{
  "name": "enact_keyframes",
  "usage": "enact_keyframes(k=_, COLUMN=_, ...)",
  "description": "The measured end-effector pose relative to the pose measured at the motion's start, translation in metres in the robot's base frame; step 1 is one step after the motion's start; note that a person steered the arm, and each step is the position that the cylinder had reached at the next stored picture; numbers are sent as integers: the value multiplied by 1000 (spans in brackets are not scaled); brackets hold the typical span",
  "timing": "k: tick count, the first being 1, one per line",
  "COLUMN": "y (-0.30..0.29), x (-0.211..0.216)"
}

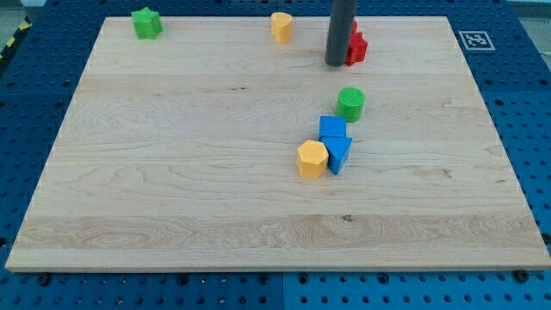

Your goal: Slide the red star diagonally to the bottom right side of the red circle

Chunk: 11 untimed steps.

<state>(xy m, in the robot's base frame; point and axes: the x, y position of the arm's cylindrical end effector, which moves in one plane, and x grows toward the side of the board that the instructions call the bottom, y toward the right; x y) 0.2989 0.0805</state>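
My dark rod comes down at the view's top centre, and my tip [335, 63] rests on the board. Right behind it, on its right side, is a red block [357, 48] with a jagged outline, likely the red star. It touches or nearly touches the rod. More red [354, 29] shows just above it, perhaps the red circle. The rod hides part of both, so I cannot tell their shapes or whether they are apart.
A green star [146, 22] lies at the top left. A yellow heart [281, 27] is left of the rod. A green cylinder [350, 103], blue cube [332, 128], blue triangle [339, 153] and yellow hexagon [312, 159] cluster at centre right. The wooden board [172, 198] lies on a blue perforated table.
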Motion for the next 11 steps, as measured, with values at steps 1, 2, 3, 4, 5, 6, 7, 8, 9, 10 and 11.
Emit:
enact_keyframes(k=1, y=-8, x=-9)
enact_keyframes(k=2, y=-4, x=-22)
enact_keyframes(k=3, y=16, x=-25)
enact_keyframes(k=4, y=38, x=-12)
enact_keyframes(k=5, y=50, x=10)
enact_keyframes(k=6, y=71, x=11)
enact_keyframes(k=7, y=89, x=21)
enact_keyframes(k=8, y=92, x=39)
enact_keyframes(k=9, y=103, x=40)
enact_keyframes(k=10, y=120, x=39)
enact_keyframes(k=11, y=141, x=32)
